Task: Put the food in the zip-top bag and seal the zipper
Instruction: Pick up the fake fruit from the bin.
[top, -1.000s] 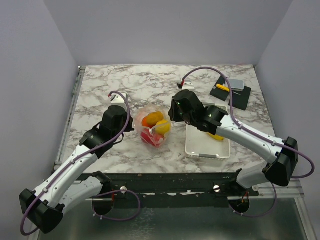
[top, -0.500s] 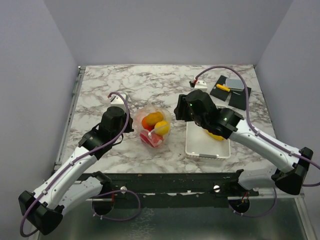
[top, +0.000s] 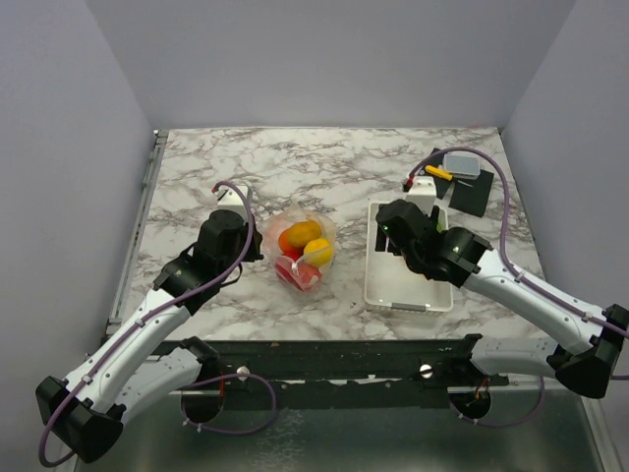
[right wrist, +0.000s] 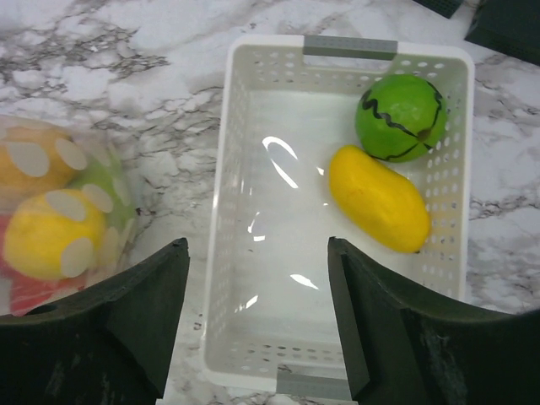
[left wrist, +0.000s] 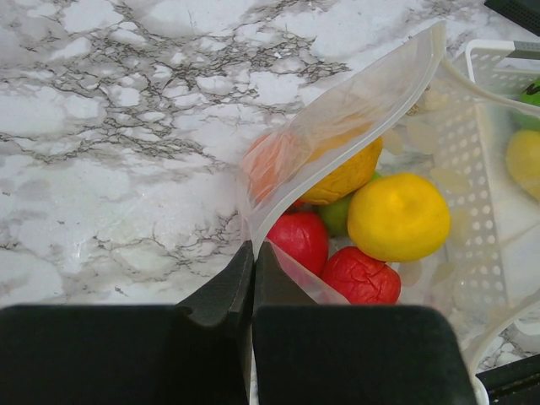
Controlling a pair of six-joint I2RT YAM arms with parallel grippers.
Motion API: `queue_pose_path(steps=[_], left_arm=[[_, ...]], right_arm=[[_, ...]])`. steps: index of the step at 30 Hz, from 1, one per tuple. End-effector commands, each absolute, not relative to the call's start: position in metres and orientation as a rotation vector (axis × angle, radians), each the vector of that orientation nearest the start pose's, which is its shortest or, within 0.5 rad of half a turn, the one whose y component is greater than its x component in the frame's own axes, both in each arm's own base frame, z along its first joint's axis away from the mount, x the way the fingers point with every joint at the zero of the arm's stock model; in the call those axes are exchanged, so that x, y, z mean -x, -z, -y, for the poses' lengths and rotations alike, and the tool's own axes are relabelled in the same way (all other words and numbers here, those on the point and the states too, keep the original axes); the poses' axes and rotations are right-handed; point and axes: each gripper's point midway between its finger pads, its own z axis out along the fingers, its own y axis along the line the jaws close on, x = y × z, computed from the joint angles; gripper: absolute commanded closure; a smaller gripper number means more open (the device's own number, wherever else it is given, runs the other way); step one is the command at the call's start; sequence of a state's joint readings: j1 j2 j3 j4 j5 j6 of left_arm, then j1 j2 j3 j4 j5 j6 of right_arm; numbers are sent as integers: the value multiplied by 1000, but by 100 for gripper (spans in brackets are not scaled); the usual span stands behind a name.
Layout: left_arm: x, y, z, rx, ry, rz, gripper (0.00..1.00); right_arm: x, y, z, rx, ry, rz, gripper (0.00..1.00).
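The clear zip-top bag (top: 300,251) lies at mid-table with its mouth held up. My left gripper (left wrist: 253,249) is shut on the bag's edge just below the pale zipper (left wrist: 354,110). Inside the bag are a yellow fruit (left wrist: 396,215), two red pieces (left wrist: 299,240), an orange piece (left wrist: 346,177) and a bit of green. My right gripper (right wrist: 257,245) hangs open and empty over the white basket (right wrist: 232,169). That basket holds a green striped ball (right wrist: 401,116) and a long yellow fruit (right wrist: 378,198). In the right wrist view the bag (right wrist: 59,219) is at the left.
The white basket (top: 408,300) sits right of the bag, partly under my right arm (top: 442,251). Black pads (top: 470,197), a grey block (top: 460,164) and a small yellow piece (top: 437,172) lie at the back right corner.
My right gripper has moved right, from beside the bag to over the basket, and its jaws have opened wider. The left gripper kept its hold on the bag.
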State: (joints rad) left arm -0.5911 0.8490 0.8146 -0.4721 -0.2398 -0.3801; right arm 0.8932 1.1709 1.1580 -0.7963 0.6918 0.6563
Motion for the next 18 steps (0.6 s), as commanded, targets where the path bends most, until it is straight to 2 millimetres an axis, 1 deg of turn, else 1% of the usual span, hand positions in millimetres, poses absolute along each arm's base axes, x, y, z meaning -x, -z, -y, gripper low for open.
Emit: queue_pose_path(steps=[1, 5, 8, 12, 18], left_arm=[[-253, -209, 142, -93, 374, -2070, 100], [-253, -208, 143, -95, 377, -2076, 100], [-253, -207, 144, -97, 381, -2079, 100], [-253, -207, 144, -99, 383, -2080, 100], [-253, -207, 144, -102, 383, -2079, 100]], right_arm=[[-260, -212, -137, -143, 122, -2154, 27], [-273, -194, -124, -181, 181, -2185, 26], [-283, -183, -119, -200, 223, -2206, 24], [-295, -171, -113, -208, 272, -2227, 11], [-311, -163, -102, -235, 315, -2237, 2]])
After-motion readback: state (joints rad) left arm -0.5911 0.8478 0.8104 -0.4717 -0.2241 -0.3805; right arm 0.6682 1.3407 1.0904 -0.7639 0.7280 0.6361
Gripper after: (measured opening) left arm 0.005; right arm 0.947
